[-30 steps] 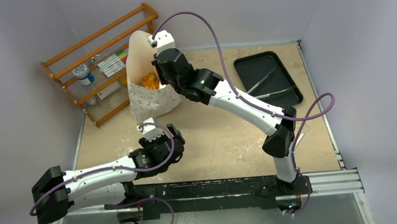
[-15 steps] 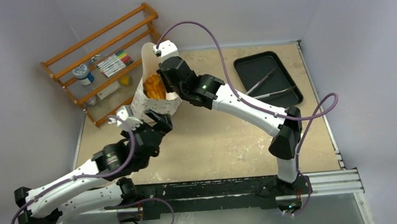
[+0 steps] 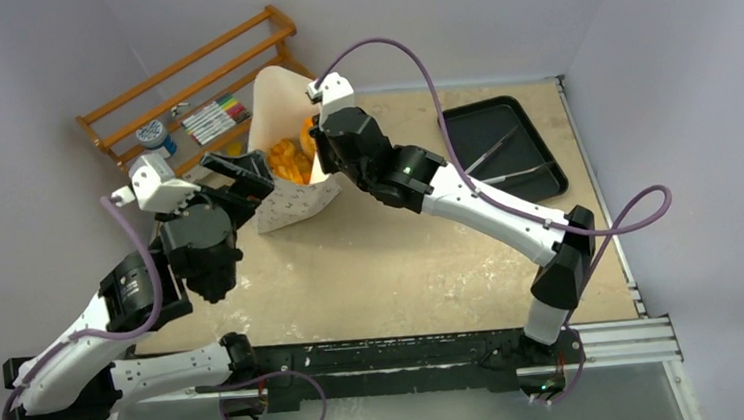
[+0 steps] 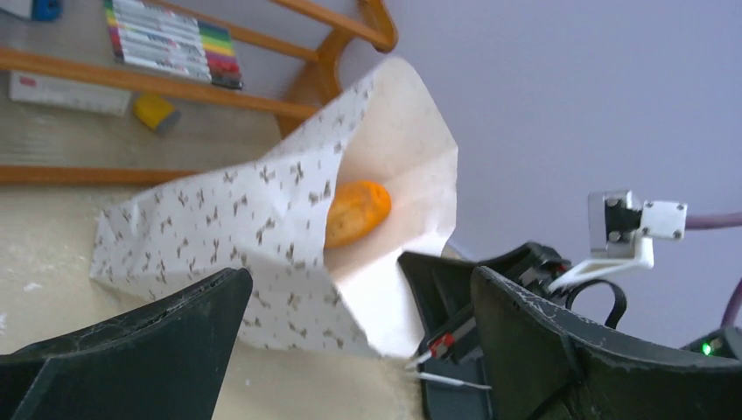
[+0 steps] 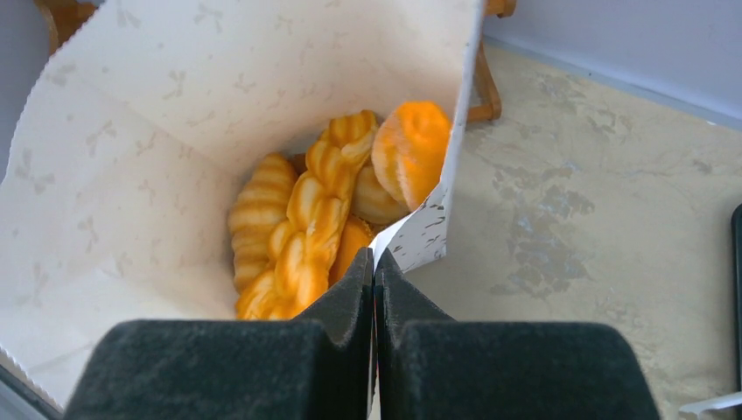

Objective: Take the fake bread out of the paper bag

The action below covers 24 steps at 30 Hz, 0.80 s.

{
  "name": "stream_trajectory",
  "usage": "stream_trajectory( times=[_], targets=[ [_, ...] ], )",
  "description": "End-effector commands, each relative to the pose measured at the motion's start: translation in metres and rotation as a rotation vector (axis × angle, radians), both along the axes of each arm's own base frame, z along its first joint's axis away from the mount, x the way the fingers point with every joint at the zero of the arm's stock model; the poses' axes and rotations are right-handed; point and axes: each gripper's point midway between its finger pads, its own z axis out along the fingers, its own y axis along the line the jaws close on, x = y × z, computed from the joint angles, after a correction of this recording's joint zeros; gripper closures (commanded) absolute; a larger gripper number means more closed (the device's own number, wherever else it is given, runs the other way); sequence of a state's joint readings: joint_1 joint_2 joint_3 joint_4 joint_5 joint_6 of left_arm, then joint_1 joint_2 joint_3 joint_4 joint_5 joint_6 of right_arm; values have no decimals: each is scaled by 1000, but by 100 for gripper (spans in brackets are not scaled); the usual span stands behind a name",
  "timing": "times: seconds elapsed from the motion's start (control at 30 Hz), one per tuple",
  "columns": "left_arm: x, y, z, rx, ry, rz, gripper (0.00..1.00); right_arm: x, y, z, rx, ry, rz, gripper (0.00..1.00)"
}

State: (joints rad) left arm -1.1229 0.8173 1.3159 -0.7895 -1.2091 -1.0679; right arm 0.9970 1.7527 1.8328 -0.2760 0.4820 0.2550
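One paper bag (image 3: pixel 292 204) sits far left on the table (image 3: pixel 402 258), by one wooden rack (image 3: pixel 186 69), holding at least three fake bread pieces (image 5: pixel 315 210). The right gripper (image 5: pixel 374 262), jaws pressed together, pinches the bag's rim; the left gripper (image 3: pixel 243 176) hovers beside the bag, jaws spread

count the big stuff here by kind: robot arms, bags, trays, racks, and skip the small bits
white-and-black robot arms: 2
off-white printed paper bag: 1
black rectangular tray: 1
orange-brown wooden rack: 1
total: 5
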Motion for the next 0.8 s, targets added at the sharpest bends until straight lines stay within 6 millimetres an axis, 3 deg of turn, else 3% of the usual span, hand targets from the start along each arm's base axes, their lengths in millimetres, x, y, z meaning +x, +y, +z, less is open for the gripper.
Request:
stream_trajectory(
  times=[0.0,0.2,0.27,0.33,0.53,0.63,0.77],
  targets=[
    [12,2,34,170,-34,105,0,-13,-2,33,111,-55,18,100],
    [26,-15,65,342,-24,111,0,-20,-6,32,120,-61,28,100],
    [43,-29,70,431,3,69,0,-21,-9,31,123,-66,25,100],
    [74,-37,61,525,78,33,0,-22,-13,33,132,-70,17,100],
    [136,-11,50,583,174,41,2,-27,-20,32,142,-69,15,100],
    [164,4,32,604,273,-1,3,-27,-21,29,136,-66,16,100],
    [176,21,17,565,309,-23,3,-34,-19,24,134,-52,54,100]
  ],
)
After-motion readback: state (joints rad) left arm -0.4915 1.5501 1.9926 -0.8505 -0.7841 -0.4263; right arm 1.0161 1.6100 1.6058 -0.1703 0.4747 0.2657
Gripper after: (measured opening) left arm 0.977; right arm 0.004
